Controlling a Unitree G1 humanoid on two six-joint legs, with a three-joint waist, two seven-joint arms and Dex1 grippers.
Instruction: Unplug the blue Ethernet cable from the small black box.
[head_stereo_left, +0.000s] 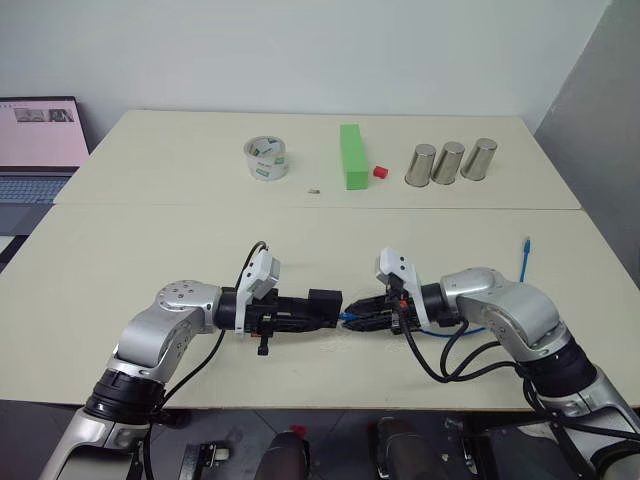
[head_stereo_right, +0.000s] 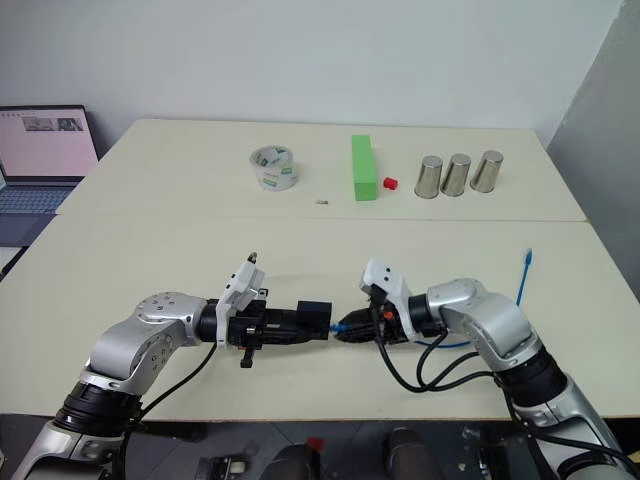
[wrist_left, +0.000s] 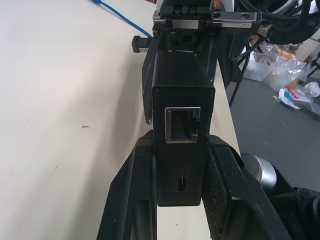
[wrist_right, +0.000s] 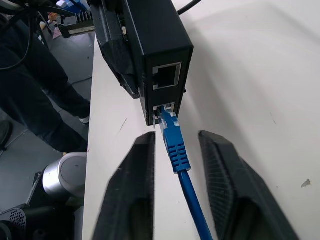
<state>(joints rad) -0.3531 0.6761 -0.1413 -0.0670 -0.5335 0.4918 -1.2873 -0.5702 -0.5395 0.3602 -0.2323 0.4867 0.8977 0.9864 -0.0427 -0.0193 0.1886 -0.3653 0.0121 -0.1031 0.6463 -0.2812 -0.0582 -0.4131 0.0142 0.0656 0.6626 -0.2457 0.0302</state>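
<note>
With the left gripper (head_stereo_left: 318, 309) clamped on the small black box (wrist_right: 156, 47), the right gripper (wrist_right: 175, 150), fingers apart around the blue Ethernet cable (wrist_right: 175, 145), should pinch the plug boot and pull straight out near the surface's (head_stereo_left: 200, 240) front edge.

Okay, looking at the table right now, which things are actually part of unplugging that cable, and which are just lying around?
Part of the job:
blue Ethernet cable
small black box
left tool
right tool

Lying about:
tape roll
green block
red cube
three metal cups
laptop
</note>
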